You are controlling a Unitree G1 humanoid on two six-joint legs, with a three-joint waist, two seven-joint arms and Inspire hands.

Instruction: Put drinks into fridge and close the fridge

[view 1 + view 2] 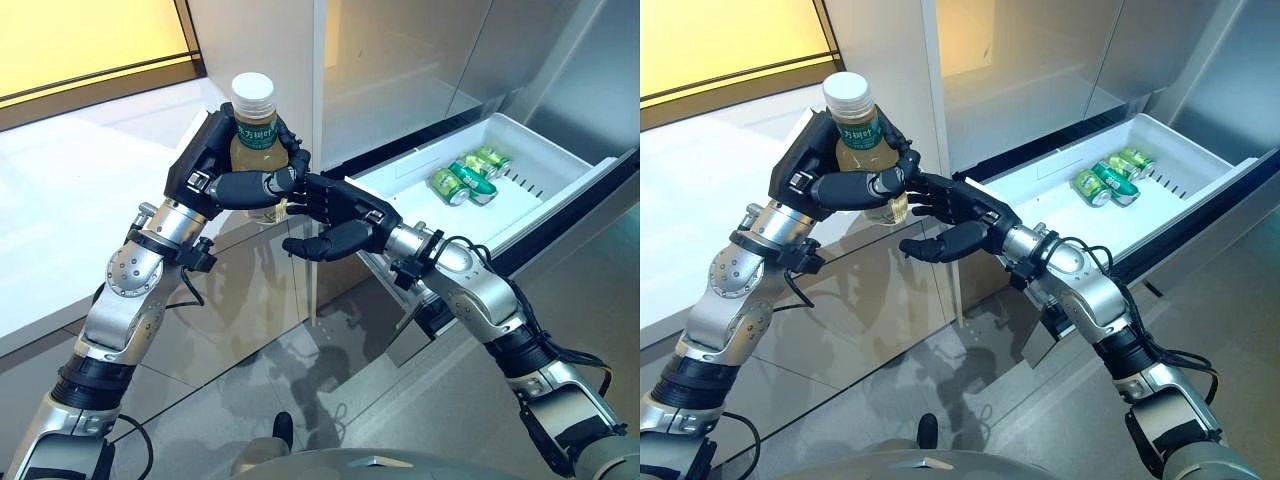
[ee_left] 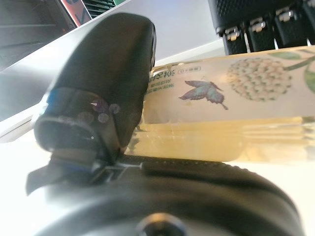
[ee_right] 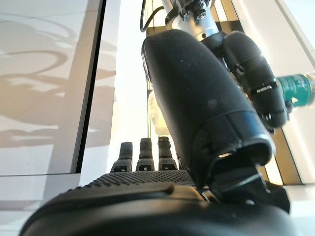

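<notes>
Left robot hand (image 1: 222, 172) clasps upright bottle (image 1: 254, 130); right robot hand (image 1: 335, 215) spread wide, fingertips touching it; cans (image 1: 470, 176) in open drawer (image 1: 540, 165)

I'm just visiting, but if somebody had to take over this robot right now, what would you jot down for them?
Left hand: shut on the bottle, held upright in front of the fridge.
Right hand: open, fingers reaching to the bottle's lower part; it has no grip.
Fridge drawer: pulled open, with green cans lying inside.
Done: drawer open, cans in.
Left: likely pass the bottle across, set it in the drawer, push the drawer shut.
</notes>
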